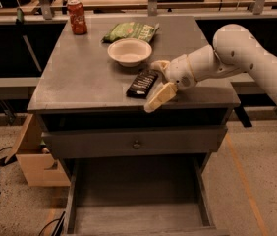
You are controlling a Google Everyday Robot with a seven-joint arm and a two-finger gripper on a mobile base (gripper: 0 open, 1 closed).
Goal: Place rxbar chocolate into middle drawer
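The rxbar chocolate (142,82), a flat black bar with white lettering, lies on the grey cabinet top (79,77) near its front edge. My gripper (157,81) reaches in from the right, just off the bar's right side. It is open, with one cream finger (159,65) behind the bar's far end and the other (159,96) in front of its near end. The middle drawer (197,191) is pulled out below, its pale plank floor bare.
A white bowl (129,51) sits just behind the bar, a green chip bag (130,31) behind that, and a red can (77,17) at the back left. A closed drawer front with a round knob (136,144) is above the open drawer. A cardboard box (33,156) stands at the left.
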